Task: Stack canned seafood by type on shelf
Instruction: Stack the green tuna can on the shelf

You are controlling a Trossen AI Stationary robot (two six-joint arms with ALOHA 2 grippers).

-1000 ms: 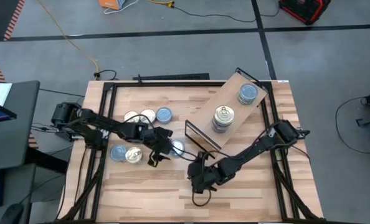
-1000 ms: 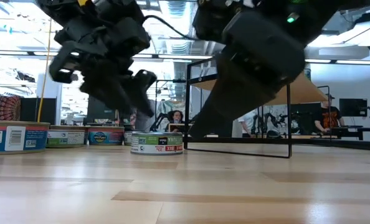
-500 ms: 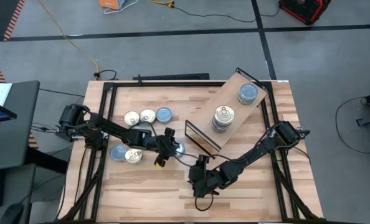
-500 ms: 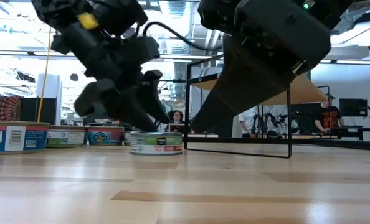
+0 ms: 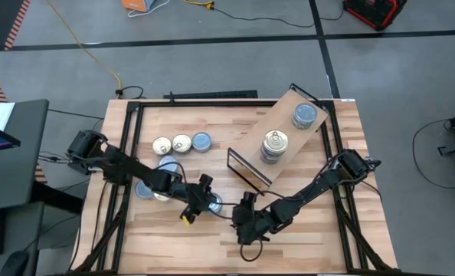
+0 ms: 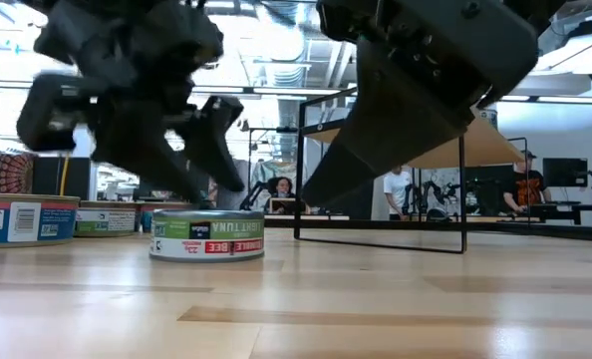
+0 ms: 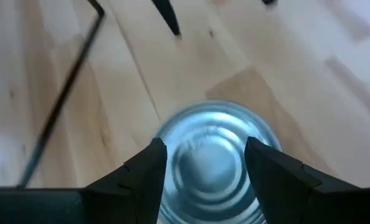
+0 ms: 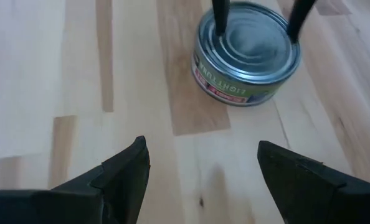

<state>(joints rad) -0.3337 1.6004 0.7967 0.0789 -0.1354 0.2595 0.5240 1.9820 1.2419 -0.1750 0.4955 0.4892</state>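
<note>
High view, left to right: loose tins [image 5: 181, 142] waiting on the tabletop [image 5: 304, 230], more half hidden under the left arm. Left gripper [image 5: 202, 203] just above a blue-lidded tin [image 6: 207, 234] resting on the wood, front centre. Right gripper [image 5: 247, 217] just beside, fingers spread wide, empty. Shelf [image 5: 285, 115] holding a gold-topped stack [image 5: 274, 146] and a blue stack [image 5: 305, 116]. Judged roughly half done; several tins left.

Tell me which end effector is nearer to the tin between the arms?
Left. The left end effector has its fingers just above the tin; the open right end effector is apart from it.
</note>
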